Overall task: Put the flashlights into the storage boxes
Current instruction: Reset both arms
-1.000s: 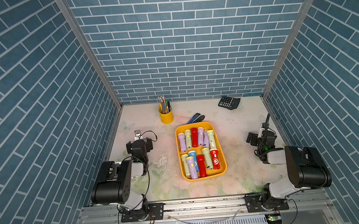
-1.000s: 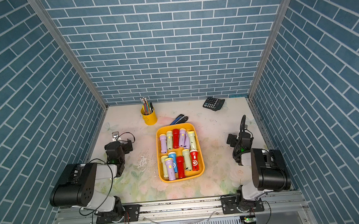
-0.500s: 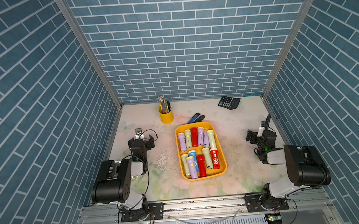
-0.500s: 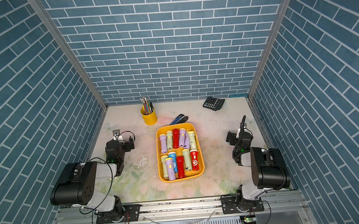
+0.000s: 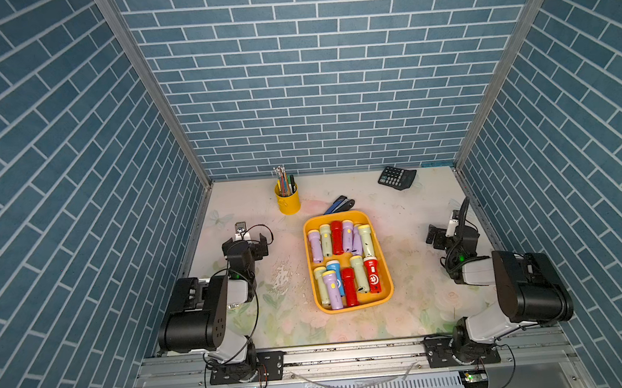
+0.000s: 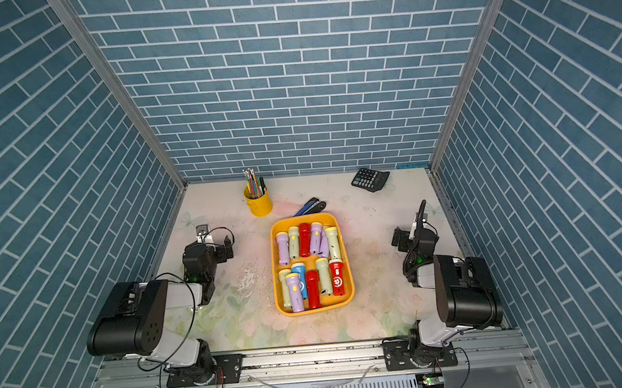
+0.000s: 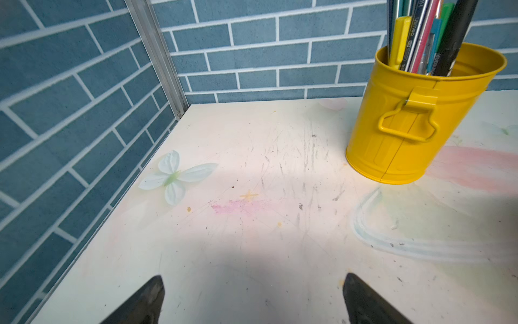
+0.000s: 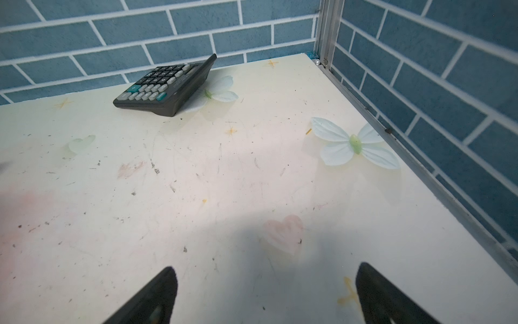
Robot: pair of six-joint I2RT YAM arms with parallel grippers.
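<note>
seeing all flashlights (image 5: 337, 238) packed in 2 rows inside the yellow tray (image 5: 362, 305), mid-tabletop. with left gripper (image 7: 252, 280) and right gripper (image 8: 266, 272) parted wide, empty, near the side edges. likely done; any needless reach could shove the tray or dislodge the crooked lilac flashlight (image 5: 357, 242).

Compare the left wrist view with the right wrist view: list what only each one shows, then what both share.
Only the left wrist view: the yellow pen cup with pens, and the left gripper, open and empty. Only the right wrist view: the black calculator, and the right gripper, open and empty. Both: the pale scratched table with butterfly prints and blue brick walls. Neither shows the flashlights or the yellow tray.
</note>
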